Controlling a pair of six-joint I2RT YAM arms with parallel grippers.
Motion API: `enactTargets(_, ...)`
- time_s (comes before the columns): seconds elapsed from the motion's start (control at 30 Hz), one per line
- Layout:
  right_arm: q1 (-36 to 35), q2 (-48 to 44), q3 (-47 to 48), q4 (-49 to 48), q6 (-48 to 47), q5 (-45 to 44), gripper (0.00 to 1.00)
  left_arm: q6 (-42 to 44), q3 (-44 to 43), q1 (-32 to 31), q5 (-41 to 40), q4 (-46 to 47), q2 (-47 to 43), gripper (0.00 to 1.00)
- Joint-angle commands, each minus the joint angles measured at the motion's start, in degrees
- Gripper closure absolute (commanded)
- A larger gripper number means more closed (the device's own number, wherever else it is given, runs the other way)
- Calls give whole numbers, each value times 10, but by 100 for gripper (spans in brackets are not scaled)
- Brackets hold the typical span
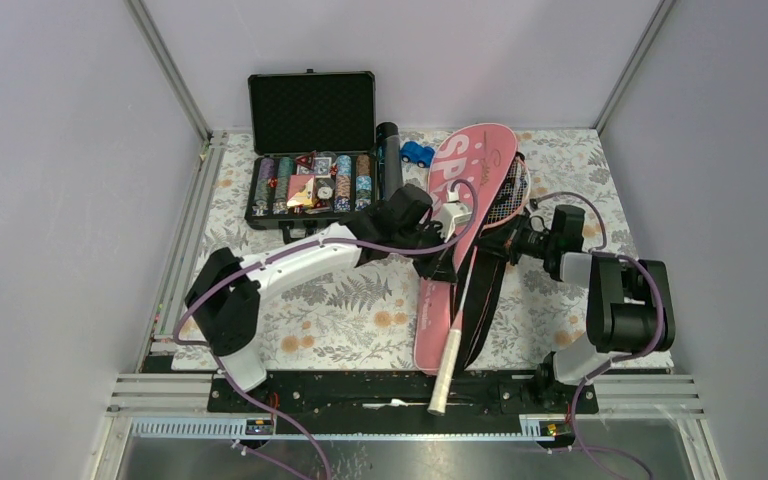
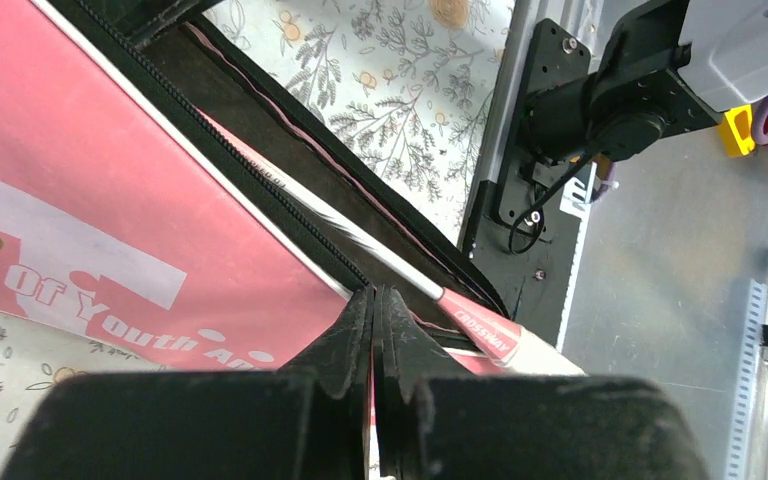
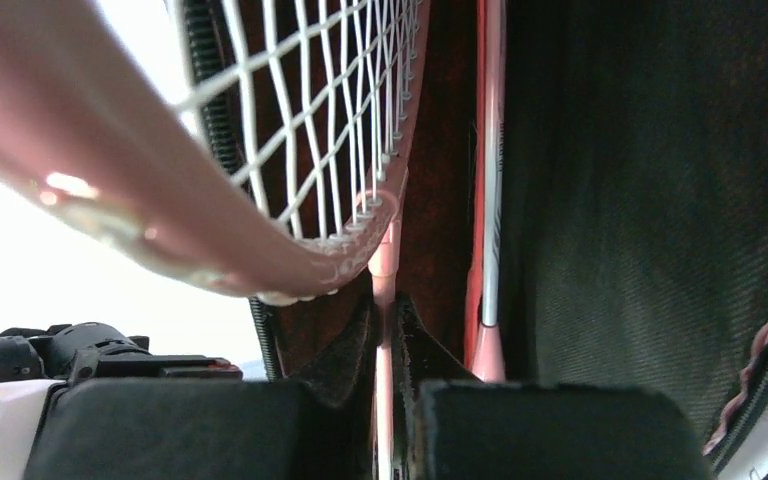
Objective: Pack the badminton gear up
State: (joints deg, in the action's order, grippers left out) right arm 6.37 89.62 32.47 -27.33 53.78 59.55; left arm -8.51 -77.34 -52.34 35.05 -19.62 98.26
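Right wrist view showed the right gripper [image 3: 387, 315] pinching the thin pink shaft of a racket [image 3: 160, 170], whose strung head sat over the dark lining of the open racket cover [image 3: 640, 200], beside a second racket [image 3: 487, 200]. The left gripper [image 2: 374, 300], fingers pressed together, nipped the cover's zipper edge above the table [image 1: 360, 310].

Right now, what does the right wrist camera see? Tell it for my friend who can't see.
The right gripper is shut on the thin pink shaft of a racket, just below its white strings. A second racket lies beside it, and the held one sticks out past the edge of the dark-lined cover.
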Motion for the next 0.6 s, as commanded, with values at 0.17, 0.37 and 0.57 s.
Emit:
enactTargets(0.17, 7, 21, 77, 27, -60, -34, 100, 13, 4, -7, 32, -17, -49, 100)
enactTargets(0.37, 7, 15, 91, 23, -60, -81, 100, 4, 19, -7, 28, -13, -60, 100)
enactTargets(0.57, 8, 32, 77, -79, -12, -137, 100, -74, 53, -7, 47, 55, -83, 100)
